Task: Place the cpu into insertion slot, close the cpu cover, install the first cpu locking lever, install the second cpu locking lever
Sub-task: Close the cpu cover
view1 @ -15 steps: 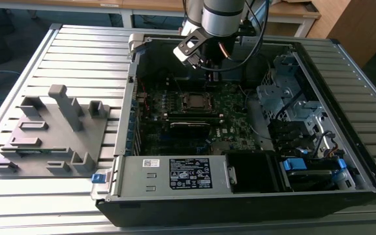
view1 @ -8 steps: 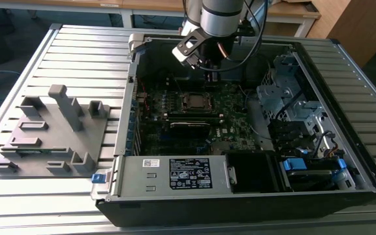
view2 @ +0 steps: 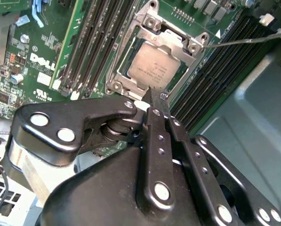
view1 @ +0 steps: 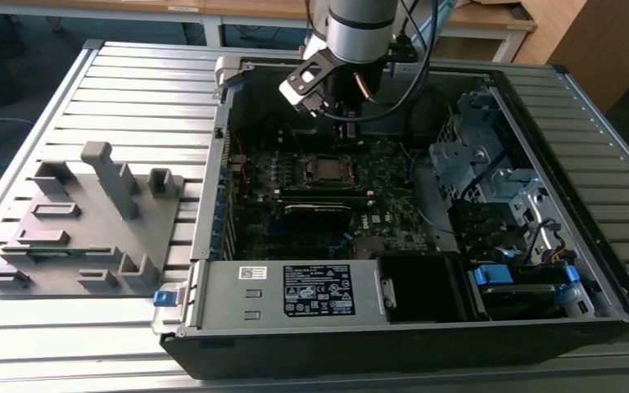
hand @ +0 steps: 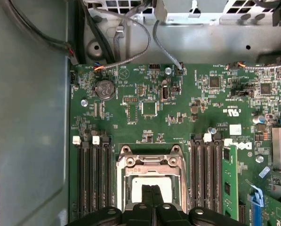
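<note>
The cpu (view2: 154,70) lies flat in the insertion slot (view2: 116,70) on the green board, its dull grey top showing through the window of the cpu cover (view2: 177,43), which lies down over it. A thin silvery locking lever (view2: 244,40) sticks out sideways from the socket's corner, away from the board. My gripper (view2: 153,96) hangs just above the socket's edge, shut with nothing between its fingers. In the first wrist view the gripper (hand: 153,190) covers part of the cpu (hand: 167,186). In the exterior view the gripper (view1: 347,129) is inside the case, above the socket (view1: 326,169).
Long black memory slots (hand: 93,179) flank the socket, one holding a green module (hand: 227,183). Cables (hand: 131,52) run along the case wall. A drive cage (view1: 490,180) and power supply (view1: 314,291) crowd the case. A grey fixture plate (view1: 85,221) lies at the exterior view's left.
</note>
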`<state>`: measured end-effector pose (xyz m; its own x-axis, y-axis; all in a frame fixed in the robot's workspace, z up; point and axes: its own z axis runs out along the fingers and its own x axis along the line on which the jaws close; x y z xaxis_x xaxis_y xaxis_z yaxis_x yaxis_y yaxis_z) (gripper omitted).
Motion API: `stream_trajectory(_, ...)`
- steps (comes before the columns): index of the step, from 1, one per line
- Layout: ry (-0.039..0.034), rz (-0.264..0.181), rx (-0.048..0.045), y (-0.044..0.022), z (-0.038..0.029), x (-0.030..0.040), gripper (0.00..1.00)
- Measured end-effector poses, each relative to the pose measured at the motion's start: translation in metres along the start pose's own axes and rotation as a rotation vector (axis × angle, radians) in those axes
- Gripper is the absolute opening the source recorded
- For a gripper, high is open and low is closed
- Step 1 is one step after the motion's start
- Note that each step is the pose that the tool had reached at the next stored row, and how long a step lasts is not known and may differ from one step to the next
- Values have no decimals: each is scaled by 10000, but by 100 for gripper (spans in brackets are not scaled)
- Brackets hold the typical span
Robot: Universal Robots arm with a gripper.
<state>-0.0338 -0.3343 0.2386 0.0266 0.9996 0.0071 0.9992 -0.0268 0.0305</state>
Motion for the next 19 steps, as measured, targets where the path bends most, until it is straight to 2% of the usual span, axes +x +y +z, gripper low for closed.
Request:
stream_trajectory(7,-7,11,0,-49,43,-2,10)
stream_trajectory(15,-7,4,0,-51,45,-2,10)
stream_trajectory(19,2,-262,1,-51,46,-1,10)
